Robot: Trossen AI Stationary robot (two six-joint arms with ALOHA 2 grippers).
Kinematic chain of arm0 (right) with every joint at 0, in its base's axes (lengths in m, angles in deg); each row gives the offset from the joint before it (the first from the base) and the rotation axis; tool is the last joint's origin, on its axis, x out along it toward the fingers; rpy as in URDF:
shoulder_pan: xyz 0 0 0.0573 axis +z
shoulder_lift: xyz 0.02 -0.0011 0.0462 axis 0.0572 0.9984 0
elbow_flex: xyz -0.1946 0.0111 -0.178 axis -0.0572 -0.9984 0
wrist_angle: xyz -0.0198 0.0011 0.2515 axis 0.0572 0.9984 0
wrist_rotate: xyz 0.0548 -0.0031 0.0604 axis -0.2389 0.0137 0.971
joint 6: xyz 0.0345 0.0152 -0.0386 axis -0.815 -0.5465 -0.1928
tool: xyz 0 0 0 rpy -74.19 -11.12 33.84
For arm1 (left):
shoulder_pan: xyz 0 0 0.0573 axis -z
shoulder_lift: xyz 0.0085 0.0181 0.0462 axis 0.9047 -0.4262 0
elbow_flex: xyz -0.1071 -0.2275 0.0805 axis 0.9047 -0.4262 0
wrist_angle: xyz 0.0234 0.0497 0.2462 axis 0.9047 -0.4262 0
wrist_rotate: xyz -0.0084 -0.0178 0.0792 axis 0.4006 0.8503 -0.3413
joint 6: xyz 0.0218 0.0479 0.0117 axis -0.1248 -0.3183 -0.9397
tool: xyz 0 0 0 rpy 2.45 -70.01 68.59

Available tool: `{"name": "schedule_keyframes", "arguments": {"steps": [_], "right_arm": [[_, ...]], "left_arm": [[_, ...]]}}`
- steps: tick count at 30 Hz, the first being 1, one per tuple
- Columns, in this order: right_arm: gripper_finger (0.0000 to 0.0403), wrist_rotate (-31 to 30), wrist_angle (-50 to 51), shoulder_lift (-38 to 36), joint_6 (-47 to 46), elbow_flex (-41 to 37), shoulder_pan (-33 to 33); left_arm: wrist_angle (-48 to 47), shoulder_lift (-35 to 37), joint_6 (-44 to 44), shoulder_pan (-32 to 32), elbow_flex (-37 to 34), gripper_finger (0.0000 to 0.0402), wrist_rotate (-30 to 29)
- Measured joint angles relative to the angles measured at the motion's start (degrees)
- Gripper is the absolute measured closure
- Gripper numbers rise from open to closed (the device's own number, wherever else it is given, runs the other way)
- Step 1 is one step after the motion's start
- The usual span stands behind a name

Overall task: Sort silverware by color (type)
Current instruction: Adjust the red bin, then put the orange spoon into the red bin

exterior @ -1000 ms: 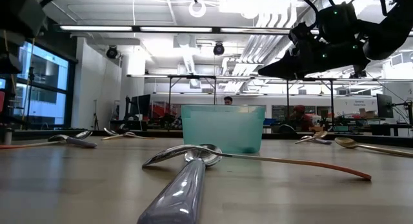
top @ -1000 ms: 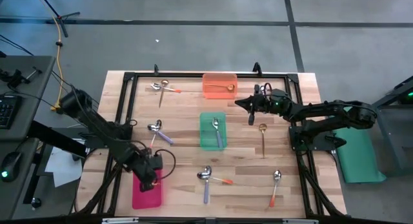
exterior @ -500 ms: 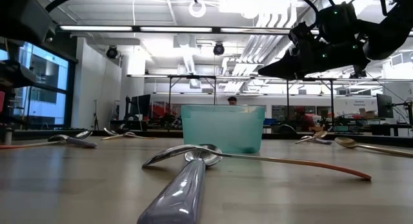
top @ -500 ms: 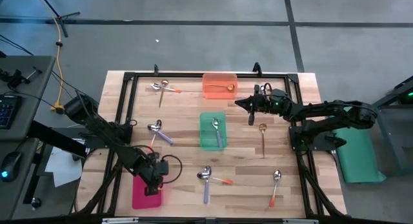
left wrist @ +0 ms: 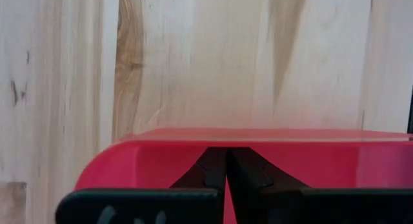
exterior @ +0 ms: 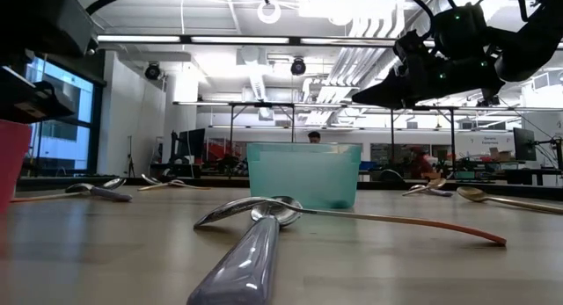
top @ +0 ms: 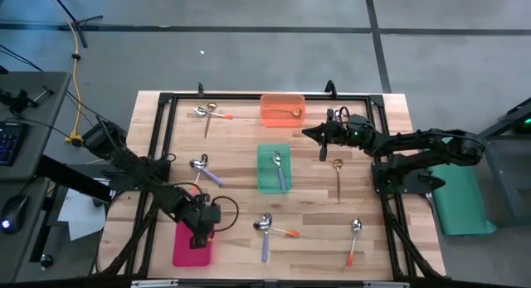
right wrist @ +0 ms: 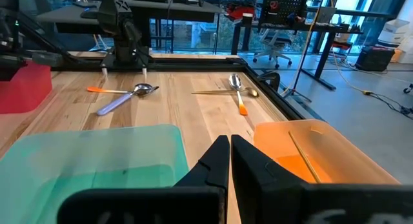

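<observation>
At the near left corner of the tabletop (top: 241, 192), my left hand (top: 202, 227) is down at the red tray (top: 187, 253), its fingers pinched together on the tray's wall. From my left wrist I see that wall, a thin red strip between the fingertips and bare wood beyond; part of the inside of the tray shows there. The low view cuts the tray off at its edge, so I cannot tell whether it sits flat.

My left arm reaches in low from the left side. My right arm stretches in from the right, and my right hand (top: 315, 135) hangs above the tabletop between the orange tray (top: 270, 101) and the green tray (top: 264, 182), clenched and holding nothing.

The silverware lies spread out:
- a gold spoon (top: 288, 114) in the orange tray
- a purple-handled spoon (top: 279, 165) in the green tray
- a crossed pair (top: 209, 114) at the far left
- another pair (top: 202, 167) left of the green tray
- a third pair (top: 267, 228) near the front
- a gold spoon (top: 338, 177) near my right hand
- an orange-handled spoon (top: 354, 238) at the front right
</observation>
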Motion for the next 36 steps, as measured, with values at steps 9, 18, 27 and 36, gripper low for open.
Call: {"name": "schedule_keyframes", "arguments": {"steps": [9, 18, 27, 36], "right_arm": [[0.0403, 0.0, 0.27, 0.02, 0.08, 0.0, 0.0], [0.0403, 0.0, 0.81, 0.02, 0.13, 0.0, 0.0], [0.0403, 0.0, 0.88, 0.02, 0.15, 0.0, 0.0], [0.0403, 0.0, 1.12, 0.02, 0.17, 0.0, 0.0]], "left_arm": [[-6.79, 0.04, -1.0, 0.36, 4.01, 0.0401, 0.91], [-7.31, 2.31, -9.41, 0.61, 8.66, 0.0401, 2.05], [-1.22, 8.75, -24.87, -5.06, 8.66, 0.0401, 2.07], [1.47, 9.43, -37.48, -16.25, 8.21, 0.0401, 1.96]]}}
